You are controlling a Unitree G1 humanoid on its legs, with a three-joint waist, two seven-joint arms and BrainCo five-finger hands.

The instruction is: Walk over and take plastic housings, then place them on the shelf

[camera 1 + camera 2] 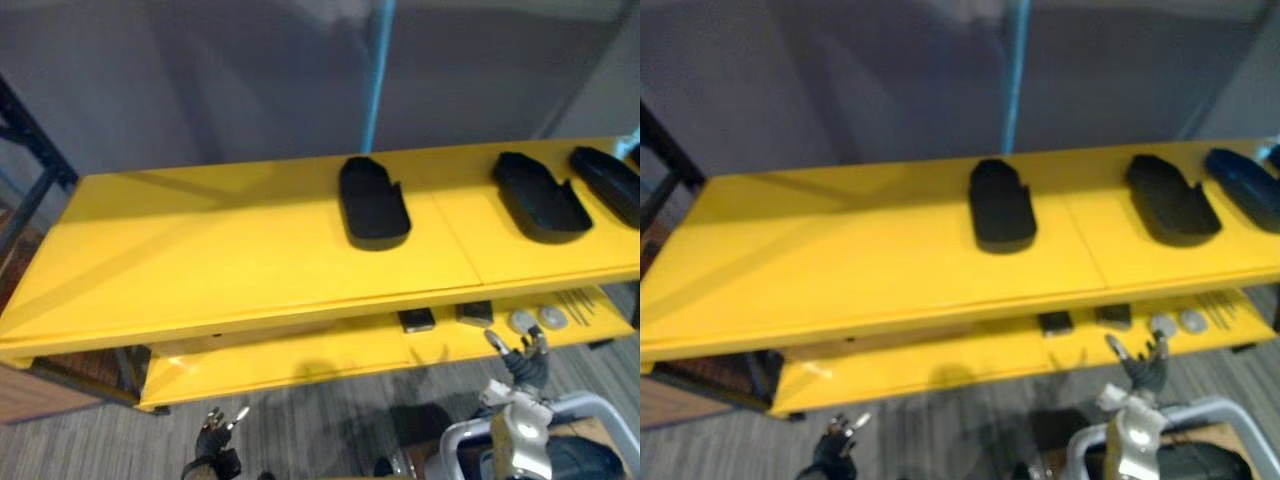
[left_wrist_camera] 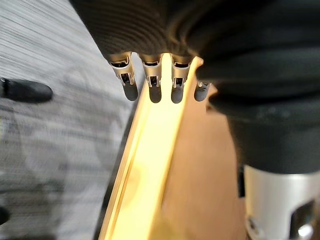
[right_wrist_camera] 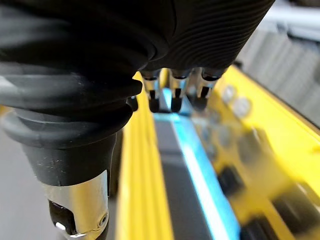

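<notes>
Four black plastic housings lie on the top board of a yellow shelf (image 1: 220, 250): one near the middle (image 1: 373, 203), one further right (image 1: 541, 198) and two at the right edge (image 1: 608, 183). My left hand (image 1: 218, 440) hangs low over the floor in front of the shelf's left half, its fingers (image 2: 152, 82) straight and holding nothing. My right hand (image 1: 522, 362) is raised in front of the lower board's right end. Its fingers (image 3: 175, 92) are relaxed and empty. Both hands are well below and short of the housings.
The lower yellow board (image 1: 300, 365) carries two small black blocks (image 1: 417, 320) and two grey round pieces (image 1: 523, 321) at its right end. A dark metal rack (image 1: 30, 140) stands at the left. A blue pole (image 1: 378, 80) rises behind the shelf against a grey wall.
</notes>
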